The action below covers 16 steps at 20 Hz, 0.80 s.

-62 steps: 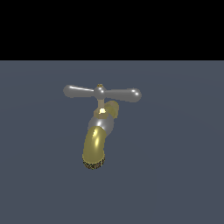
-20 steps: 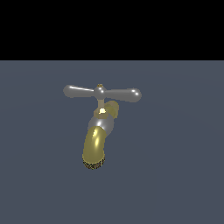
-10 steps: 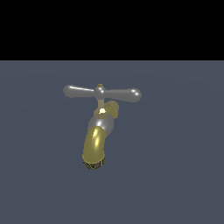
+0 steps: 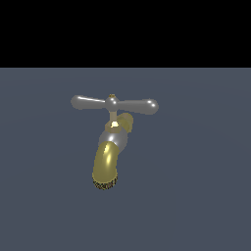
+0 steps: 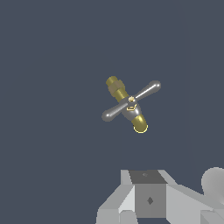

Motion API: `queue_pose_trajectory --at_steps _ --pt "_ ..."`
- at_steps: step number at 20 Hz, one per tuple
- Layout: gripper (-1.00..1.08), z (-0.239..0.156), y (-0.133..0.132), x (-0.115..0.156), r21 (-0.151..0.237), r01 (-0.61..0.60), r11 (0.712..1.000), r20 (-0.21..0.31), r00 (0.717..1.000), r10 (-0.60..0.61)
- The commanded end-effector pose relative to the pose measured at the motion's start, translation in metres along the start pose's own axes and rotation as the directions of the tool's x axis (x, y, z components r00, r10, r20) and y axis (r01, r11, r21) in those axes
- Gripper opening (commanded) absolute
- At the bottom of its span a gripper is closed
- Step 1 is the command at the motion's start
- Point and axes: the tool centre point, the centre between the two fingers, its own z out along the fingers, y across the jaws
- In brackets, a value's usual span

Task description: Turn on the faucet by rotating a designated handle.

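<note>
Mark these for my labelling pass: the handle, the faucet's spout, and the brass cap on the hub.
handle [image 4: 139, 104]: exterior view, on its arm toward that view's right.
spout [image 4: 105, 163]: exterior view, on the gold curved bend.
brass cap [image 5: 131, 99]: wrist view, atop the hub.

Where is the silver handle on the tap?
In the exterior view the handle sits near the middle, crosswise on top of the faucet, above its gold spout. The gripper is not touching it.
</note>
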Motion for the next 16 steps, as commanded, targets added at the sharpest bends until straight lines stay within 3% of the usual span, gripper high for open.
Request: queue_pose_trajectory --at_steps 1,9,16 --pt "-1.0 0.014 -0.014 0.0 -0.007 -0.062 0.998 -0.007 0.998 0.062" --pt "-1.0 0.073 -0.054 0.009 -0.04 -0.257 0.966 -0.017 0.966 0.257" --pt "-1.0 0.142 -0.077 0.024 -0.083 -0.429 0.899 -0.013 0.903 0.43"
